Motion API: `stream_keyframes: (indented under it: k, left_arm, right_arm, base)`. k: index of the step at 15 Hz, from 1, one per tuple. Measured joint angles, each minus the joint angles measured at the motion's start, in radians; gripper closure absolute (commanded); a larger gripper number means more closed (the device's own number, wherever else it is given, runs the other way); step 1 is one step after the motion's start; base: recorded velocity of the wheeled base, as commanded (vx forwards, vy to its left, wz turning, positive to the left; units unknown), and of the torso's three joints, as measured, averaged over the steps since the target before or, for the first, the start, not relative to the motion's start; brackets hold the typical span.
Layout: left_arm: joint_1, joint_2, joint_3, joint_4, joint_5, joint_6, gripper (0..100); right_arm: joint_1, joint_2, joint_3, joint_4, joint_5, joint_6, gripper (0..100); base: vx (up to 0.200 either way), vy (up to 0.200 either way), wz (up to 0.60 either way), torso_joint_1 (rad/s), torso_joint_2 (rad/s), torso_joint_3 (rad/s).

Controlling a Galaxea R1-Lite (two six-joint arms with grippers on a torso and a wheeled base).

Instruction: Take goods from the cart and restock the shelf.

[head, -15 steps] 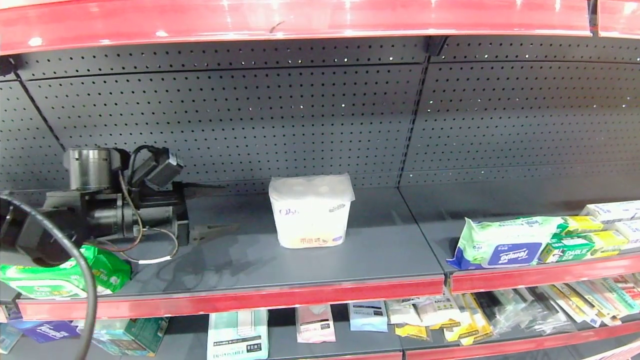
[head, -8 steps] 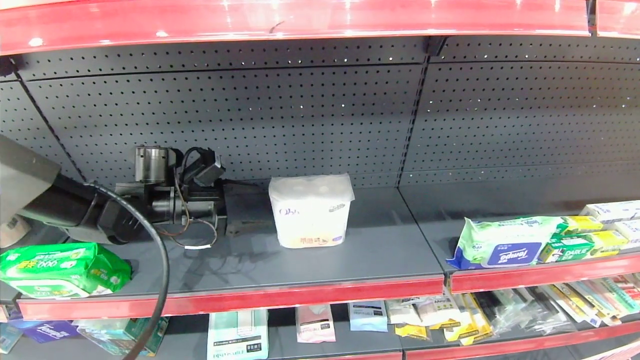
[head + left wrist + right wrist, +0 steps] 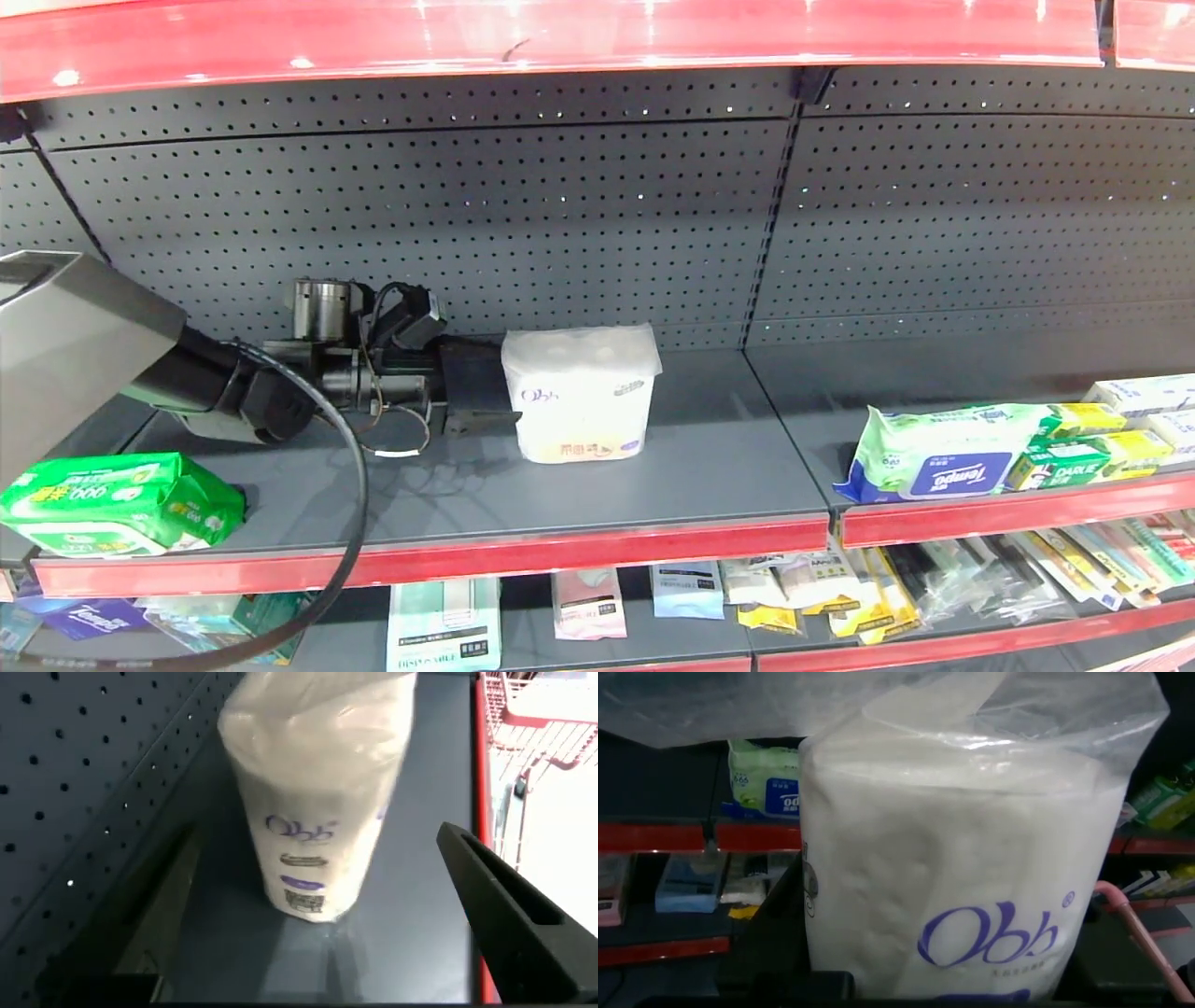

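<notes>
A white pack of tissue rolls (image 3: 579, 392) stands upright mid-shelf on the dark shelf board (image 3: 709, 467). My left gripper (image 3: 484, 399) comes in from the left at shelf height, its tips at the pack's left side. In the left wrist view the left gripper (image 3: 318, 859) is open, one finger (image 3: 500, 915) on each side, with the pack (image 3: 318, 793) just ahead between them. My right gripper (image 3: 938, 957) is shut on a second white tissue pack (image 3: 962, 859) wrapped in clear plastic, held close to the camera.
A green wipes pack (image 3: 117, 504) lies at the shelf's front left. A wipes pack (image 3: 934, 462) and toothpaste boxes (image 3: 1092, 448) lie at the right. Small goods fill the lower shelf (image 3: 803, 588). A red cart (image 3: 542, 719) stands beyond the shelf edge.
My left arm has travelled right along the shelf, from above the green wipes pack to the left side of the white tissue pack. The pack has not moved.
</notes>
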State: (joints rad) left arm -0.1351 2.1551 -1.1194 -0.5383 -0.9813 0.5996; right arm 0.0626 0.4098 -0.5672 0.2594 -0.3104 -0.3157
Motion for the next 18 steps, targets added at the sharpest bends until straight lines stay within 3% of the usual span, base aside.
stream_keyframes:
  k: [6,14,18]
  left_arm:
    - [-0.011,0.071,-0.108,0.000,0.014,0.002,0]
    - [-0.073,0.130,-0.187,0.002,0.055,-0.007,0]
    - [-0.121,0.161,-0.225,0.001,0.089,-0.041,0]
  right_arm:
    - [0.000,0.000,0.002,0.000,-0.013,0.000,100]
    - [0.000,0.004,-0.004,0.001,-0.013,0.000,100]
    - [0.000,0.006,-0.004,0.001,-0.013,0.000,100]
  base:
    - [0.000,0.000,0.00,0.000,0.00,0.000]
    - [0.000,0.000,0.00,0.000,0.00,0.000]
    - [0.000,0.000,0.00,0.000,0.00,0.000]
